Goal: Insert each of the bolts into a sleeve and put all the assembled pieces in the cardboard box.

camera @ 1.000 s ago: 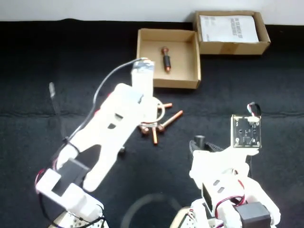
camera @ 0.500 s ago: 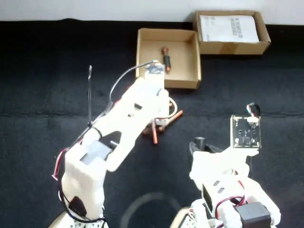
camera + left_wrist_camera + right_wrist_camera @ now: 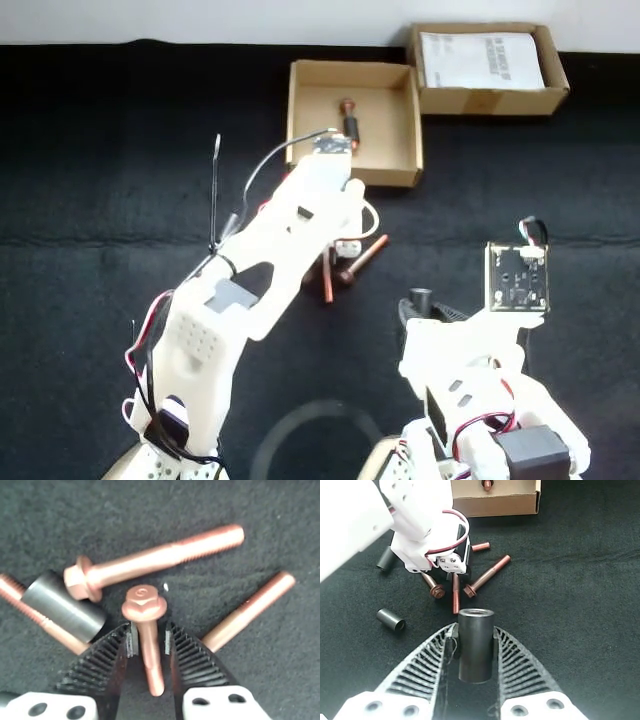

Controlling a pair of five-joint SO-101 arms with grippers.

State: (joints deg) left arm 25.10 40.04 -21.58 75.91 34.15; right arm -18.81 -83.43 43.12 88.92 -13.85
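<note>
left gripper at a bolt, right gripper on a sleeve

here's the black table (image 3: 80,150), and the left arm (image 3: 270,250) stretches diagonally up the middle of the high view to the bolt pile. the cardboard box (image 3: 354,177) sits open at upper centre with 1 assembled piece (image 3: 350,122) inside. a second box (image 3: 487,100) touches its right corner, a printed sheet on top. down at lower right, the right gripper (image 3: 475,629) is clamped on an upright sleeve (image 3: 475,655). over at the pile, the left gripper (image 3: 149,632) has its jaws part open around the shank of 1 bolt (image 3: 144,602). 3 more bolts (image 3: 160,560) (image 3: 247,611) lie around it, a dark sleeve (image 3: 62,611) on one side. 1 loose sleeve (image 3: 390,619) rests apart from the pile.
</note>
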